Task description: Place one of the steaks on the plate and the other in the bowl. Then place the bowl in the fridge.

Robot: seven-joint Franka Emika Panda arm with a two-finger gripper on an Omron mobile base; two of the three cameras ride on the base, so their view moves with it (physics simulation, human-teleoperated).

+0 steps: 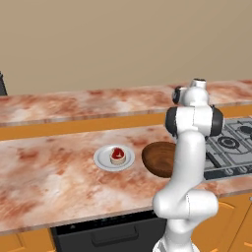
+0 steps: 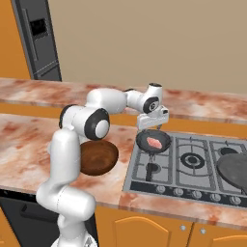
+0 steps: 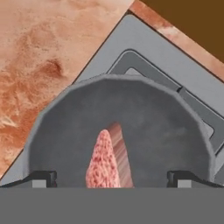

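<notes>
With the red-topped tart (image 1: 117, 154) on the plate (image 1: 102, 158), the wide-open gripper (image 2: 152, 126) hangs over the pale steak (image 2: 154, 142) in the frying pan (image 2: 143, 137); next, lower, grip, carry to the bowl (image 2: 99, 158)

Gripper (image 2: 153, 126) hangs just above small frying pan (image 2: 153, 141) on the stove (image 2: 193, 164), jaws spread wide. In hand view, pale pink steak (image 3: 105, 164) lies between the fingertips (image 3: 43, 177), pan wall ringing it. Second pan (image 2: 236, 172) sits well apart at right. Bowl (image 2: 98, 157) stands beside the stove, half hidden by the arm. Counter (image 1: 44, 167) left of the plate (image 1: 104, 160) lies bare.
</notes>
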